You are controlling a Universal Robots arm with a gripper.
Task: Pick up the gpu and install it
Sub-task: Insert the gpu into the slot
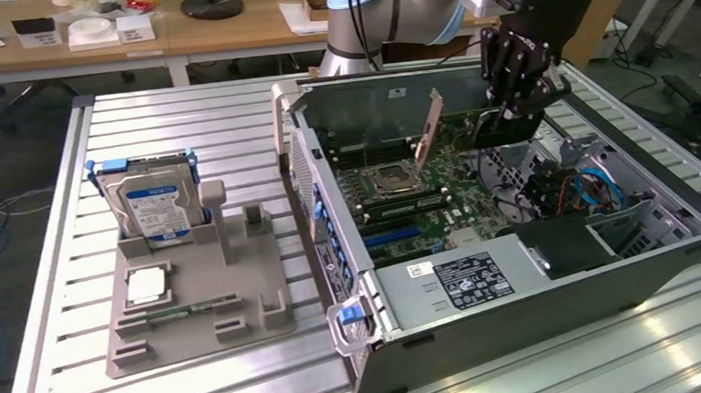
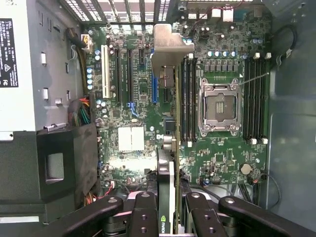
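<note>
Gripper (image 1: 518, 104) clamped on gpu (image 1: 502, 130), card edge-on above mobo (image 2: 133, 138) inside case (image 1: 541, 317). Risk, my judgement: if I'm off-line w/ blue slot (image 2: 154, 89), edge connector strikes RAM slots (image 2: 188, 98) or bracket (image 2: 170, 42) jams.

Flat black gpu card (image 1: 499, 133) upright in pincer (image 1: 518, 104), above green motherboard (image 1: 448, 186) inside open metal case (image 1: 553, 316); case on slatted counter (image 1: 175, 125).

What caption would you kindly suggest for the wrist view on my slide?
End effector gripping the gpu edge-on over the motherboard inside the open computer case.
</note>
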